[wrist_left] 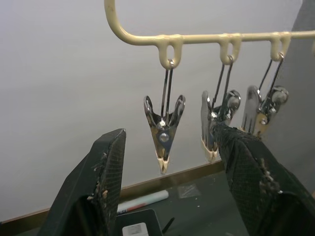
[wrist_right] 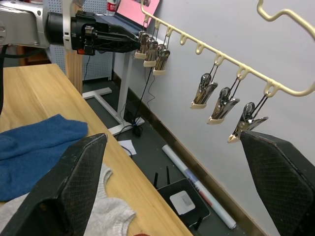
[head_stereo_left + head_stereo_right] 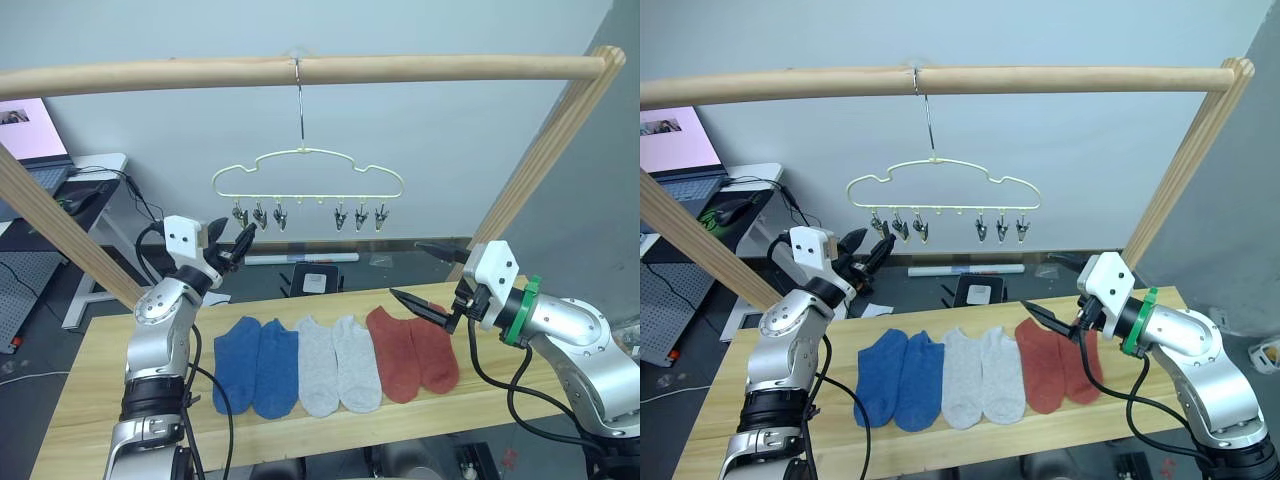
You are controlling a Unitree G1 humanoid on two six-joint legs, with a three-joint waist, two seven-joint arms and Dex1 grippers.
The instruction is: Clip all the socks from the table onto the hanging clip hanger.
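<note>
Fingers of left gripper and right gripper apart, empty; clip hanger between.

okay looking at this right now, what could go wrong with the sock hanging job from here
1. The left pincer is open up at the leftmost clip but holds no sock; all six socks lie on the table, so squeezing a clip now would achieve nothing.
2. The clip hanger hangs from one hook on the pole; a nudge could set it swinging.
</note>
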